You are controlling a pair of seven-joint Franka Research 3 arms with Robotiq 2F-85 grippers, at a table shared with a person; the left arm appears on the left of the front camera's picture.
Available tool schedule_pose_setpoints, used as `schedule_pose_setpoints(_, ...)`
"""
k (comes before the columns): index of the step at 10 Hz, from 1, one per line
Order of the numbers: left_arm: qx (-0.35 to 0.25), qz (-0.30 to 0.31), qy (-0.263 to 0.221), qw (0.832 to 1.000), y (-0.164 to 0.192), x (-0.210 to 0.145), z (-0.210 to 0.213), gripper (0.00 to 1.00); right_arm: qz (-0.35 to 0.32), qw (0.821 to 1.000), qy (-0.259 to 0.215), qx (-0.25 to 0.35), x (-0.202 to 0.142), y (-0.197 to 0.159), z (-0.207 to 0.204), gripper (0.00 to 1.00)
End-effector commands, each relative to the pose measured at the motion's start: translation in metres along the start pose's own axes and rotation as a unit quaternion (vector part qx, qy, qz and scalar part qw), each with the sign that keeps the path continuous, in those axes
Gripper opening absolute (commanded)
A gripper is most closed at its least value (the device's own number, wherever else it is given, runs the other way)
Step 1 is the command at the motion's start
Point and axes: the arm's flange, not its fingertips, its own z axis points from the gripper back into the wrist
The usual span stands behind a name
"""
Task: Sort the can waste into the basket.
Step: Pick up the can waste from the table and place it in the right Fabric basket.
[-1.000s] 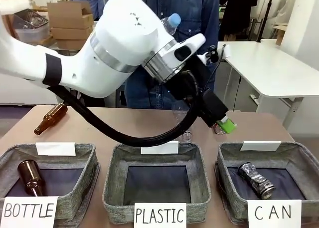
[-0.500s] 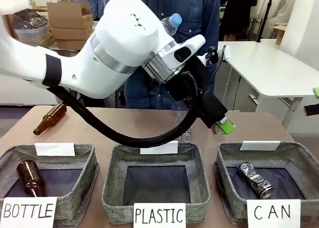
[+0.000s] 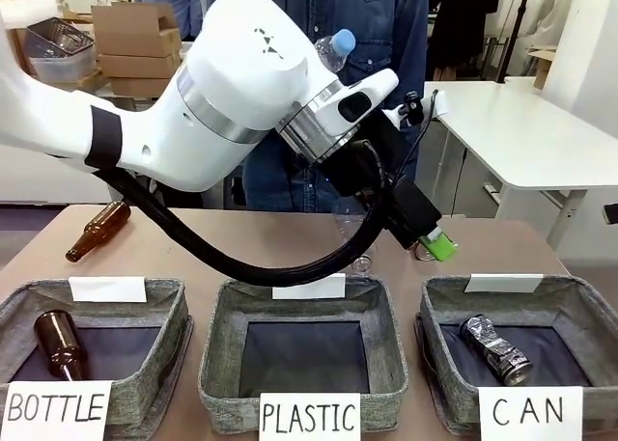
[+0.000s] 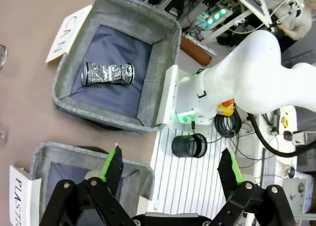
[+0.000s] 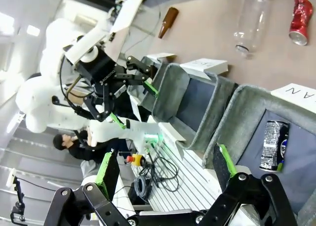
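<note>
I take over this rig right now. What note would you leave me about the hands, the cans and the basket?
Left hand: open, empty, in the air near the CAN basket.
Right hand: open, empty.
Done: the silver-grey can lies inside the CAN basket.
Left: the red can lies on the table, beside a clear plastic bottle. It has to be picked up and dropped into the CAN basket.
</note>
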Motion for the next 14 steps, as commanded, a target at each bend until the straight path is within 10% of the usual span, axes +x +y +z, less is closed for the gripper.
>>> schedule_pose_setpoints(1, 0.037, -0.107, 0.058, 0.992, -0.002, 0.033, -0.038, 1.0, 0.004, 1.0, 0.006, 0.0, 0.002, 0.0, 0.005, 1.0)
schedule_pose_setpoints(5, 0.059, -0.018, 0.041, 0.997, -0.034, -0.021, 0.058, 1.0, 0.0, 1.0, 0.0, 0.0, 0.0, 0.0, 0.0, 1.0)
schedule_pose_setpoints(8, 0.066, 0.153, -0.066, 0.984, -0.038, -0.113, 0.165, 1.0, -0.006, 1.0, 0.014, 0.015, 0.008, 0.0, -0.026, 1.0)
schedule_pose_setpoints(11, -0.014, 0.324, -0.326, 0.888, -0.01, -0.214, 0.261, 1.0, -0.039, 0.995, 0.015, 0.087, 0.024, 0.022, -0.084, 1.0)
schedule_pose_setpoints(12, -0.059, 0.337, -0.44, 0.83, -0.012, -0.243, 0.276, 1.0, -0.09, 0.991, -0.008, 0.098, 0.035, 0.032, -0.101, 1.0)
schedule_pose_setpoints(14, -0.085, 0.329, -0.502, 0.795, -0.011, -0.279, 0.28, 1.0, -0.133, 0.988, -0.047, 0.07, 0.051, 0.042, -0.103, 1.0)
